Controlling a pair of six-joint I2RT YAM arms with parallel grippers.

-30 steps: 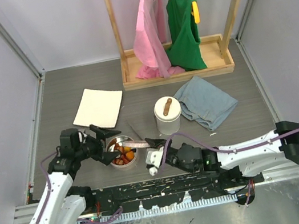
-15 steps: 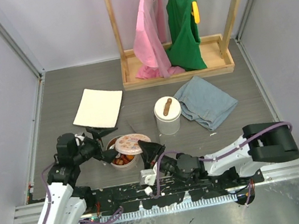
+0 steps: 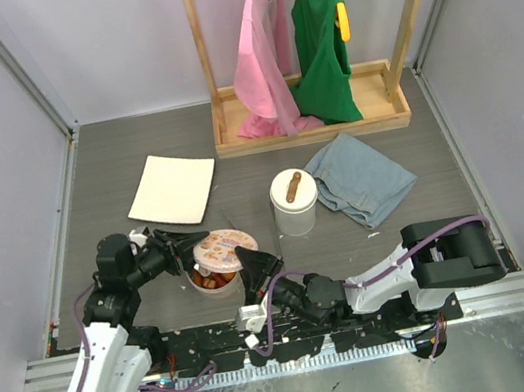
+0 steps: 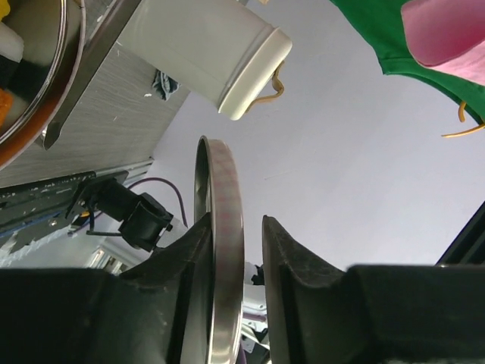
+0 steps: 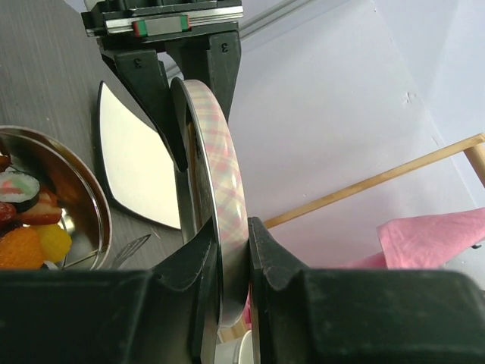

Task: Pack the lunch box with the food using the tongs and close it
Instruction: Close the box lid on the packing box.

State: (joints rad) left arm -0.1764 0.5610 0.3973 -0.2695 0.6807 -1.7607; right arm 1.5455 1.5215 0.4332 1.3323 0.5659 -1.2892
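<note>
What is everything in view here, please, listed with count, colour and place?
lunch box: one, metal, near left.
food: several, orange, red, dark, in lunch box.
lid: one, pink plaid, over lunch box.
tongs: one, grey, beside lunch box.
plate: one, white, far left.
canister: one, white, centre.
handle: one, brown, atop canister.
cloth: one, blue, right of canister.
rack: one, wooden, far edge.
garments: two, pink, green, on rack.
left end effector: one, black, around lid's rim.
right end effector: one, black, clamped on lid.

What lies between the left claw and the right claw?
The round plaid lid, tilted over the open lunch box; the top view shows it.
</note>
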